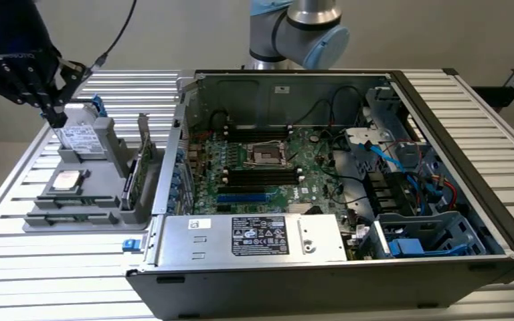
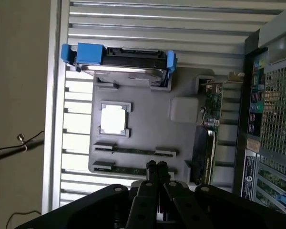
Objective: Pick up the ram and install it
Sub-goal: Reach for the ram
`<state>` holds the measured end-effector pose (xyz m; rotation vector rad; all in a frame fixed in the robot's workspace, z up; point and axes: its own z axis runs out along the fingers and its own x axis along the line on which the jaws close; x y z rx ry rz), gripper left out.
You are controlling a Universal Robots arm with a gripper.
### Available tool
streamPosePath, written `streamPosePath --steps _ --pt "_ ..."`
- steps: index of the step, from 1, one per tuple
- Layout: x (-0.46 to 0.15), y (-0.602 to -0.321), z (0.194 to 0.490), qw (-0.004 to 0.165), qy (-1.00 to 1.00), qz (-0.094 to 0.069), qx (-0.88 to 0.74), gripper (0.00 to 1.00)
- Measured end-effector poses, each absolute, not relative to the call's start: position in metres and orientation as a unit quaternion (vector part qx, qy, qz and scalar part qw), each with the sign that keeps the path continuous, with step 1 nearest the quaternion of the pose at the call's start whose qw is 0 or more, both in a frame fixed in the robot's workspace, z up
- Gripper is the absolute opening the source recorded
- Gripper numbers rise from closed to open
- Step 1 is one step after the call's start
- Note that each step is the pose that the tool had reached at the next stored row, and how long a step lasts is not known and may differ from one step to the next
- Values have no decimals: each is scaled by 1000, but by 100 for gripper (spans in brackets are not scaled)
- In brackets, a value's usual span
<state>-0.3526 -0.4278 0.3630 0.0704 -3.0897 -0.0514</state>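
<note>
Counting across the grey moulded plastic tray at nine o'clock of the open black metal computer case in the exterior view: two slim green circuit-board ram sticks sit side by side in its nearest holders. With them are one square silver processor chip, one silver hard drive with blue plastic brackets, and one larger green expansion card standing on edge. One silver power supply box carries a dark label and a small white one; I cannot read the print. Everything rests on a ribbed, slatted silver table. The black gripper hangs at eleven o'clock, above the tray's far end, fingers pressed together, holding nothing.
</note>
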Motion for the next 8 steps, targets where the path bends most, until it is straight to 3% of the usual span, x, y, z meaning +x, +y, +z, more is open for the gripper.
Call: streamPosePath --steps 8 --pt "-354 -450 352 35 -999 -17 25 10"
